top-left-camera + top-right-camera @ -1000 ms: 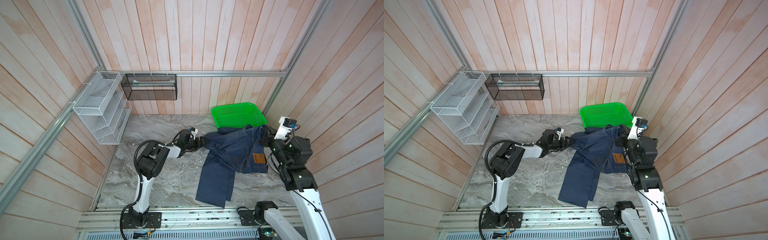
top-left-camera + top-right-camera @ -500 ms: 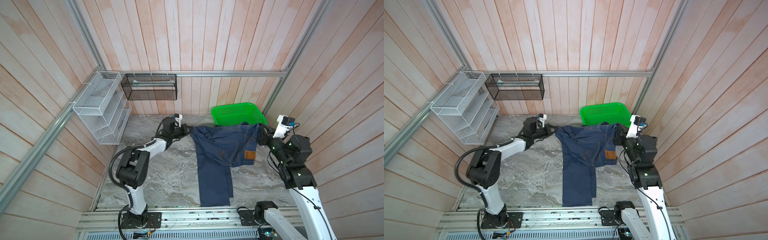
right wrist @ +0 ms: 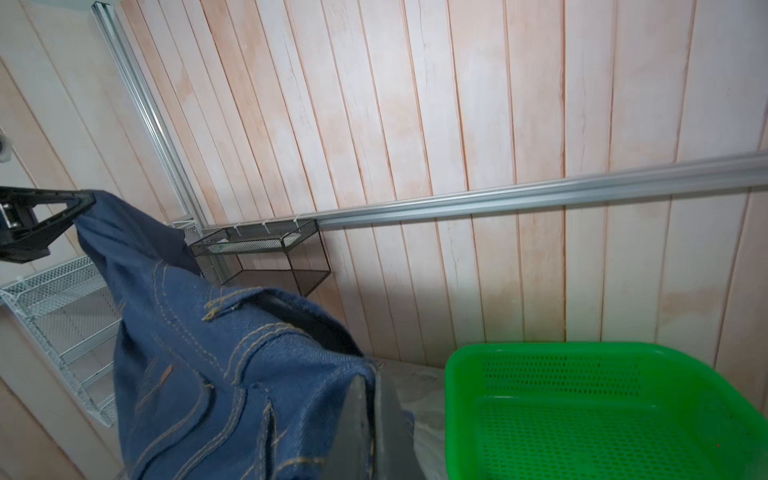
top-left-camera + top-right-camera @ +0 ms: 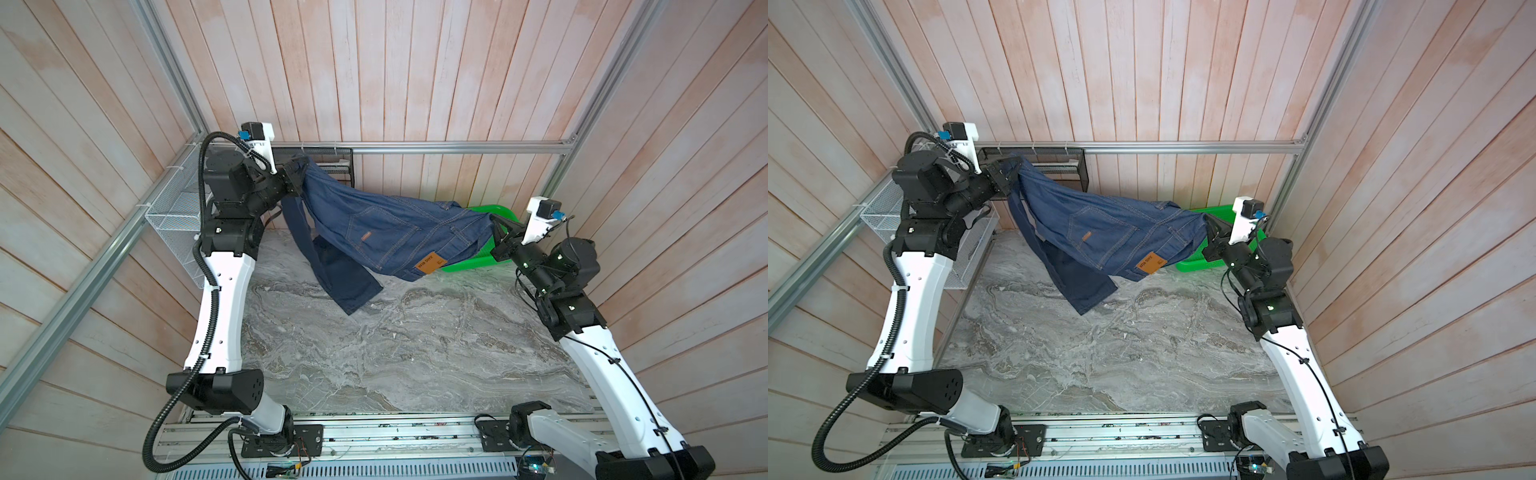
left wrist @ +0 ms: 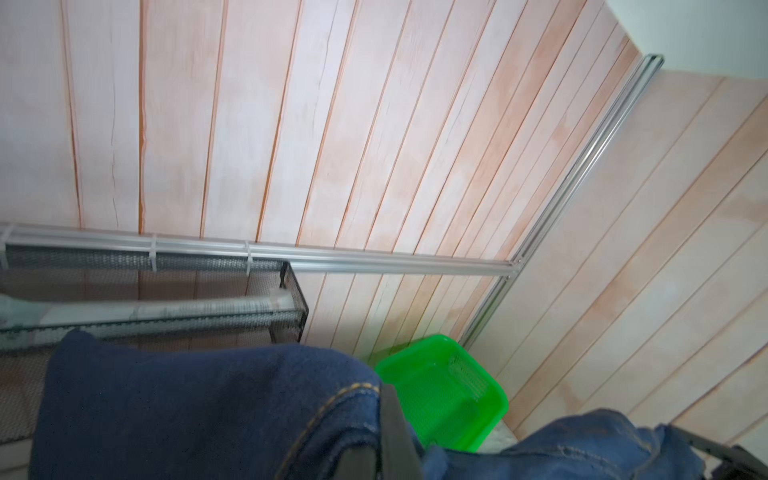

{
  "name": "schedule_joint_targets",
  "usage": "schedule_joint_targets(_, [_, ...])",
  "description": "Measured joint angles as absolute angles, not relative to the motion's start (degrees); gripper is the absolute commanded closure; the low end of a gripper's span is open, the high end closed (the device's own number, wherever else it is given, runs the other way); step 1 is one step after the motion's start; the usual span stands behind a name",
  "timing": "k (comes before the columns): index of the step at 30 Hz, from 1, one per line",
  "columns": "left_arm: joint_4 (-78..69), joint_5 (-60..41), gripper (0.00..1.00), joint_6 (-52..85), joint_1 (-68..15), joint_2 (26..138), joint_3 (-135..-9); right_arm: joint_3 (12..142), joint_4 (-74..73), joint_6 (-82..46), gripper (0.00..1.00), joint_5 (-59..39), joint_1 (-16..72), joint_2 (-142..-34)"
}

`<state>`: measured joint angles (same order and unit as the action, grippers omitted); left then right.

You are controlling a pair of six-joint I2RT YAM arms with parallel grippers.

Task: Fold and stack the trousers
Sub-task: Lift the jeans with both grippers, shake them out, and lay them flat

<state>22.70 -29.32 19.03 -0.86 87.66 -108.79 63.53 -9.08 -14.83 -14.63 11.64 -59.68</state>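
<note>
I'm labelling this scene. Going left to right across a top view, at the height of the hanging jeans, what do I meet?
white wire rack → left gripper → trousers → right gripper. The green basket overlaps the right gripper, so it is left out.
</note>
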Motion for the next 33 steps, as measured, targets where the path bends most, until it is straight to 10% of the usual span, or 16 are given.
schedule_joint_targets(16, [27.1,-28.4,1.00,20.0,-6.9,67.6,-57.1,53.6,7.3,-11.1,1.00,-3.1,10.9,-53.3])
schedule_joint_targets(25, [39.2,-29.2,1.00,20.0,-7.2,50.3,-59.1,65.5,31.9,-23.0,1.00,1.3,11.1,-48.2])
schedule_joint_targets(33, [36.0,-32.8,0.89,22.3,-8.7,65.2,-57.5,60.5,37.5,-26.2,1.00,1.1,3.0,-56.2])
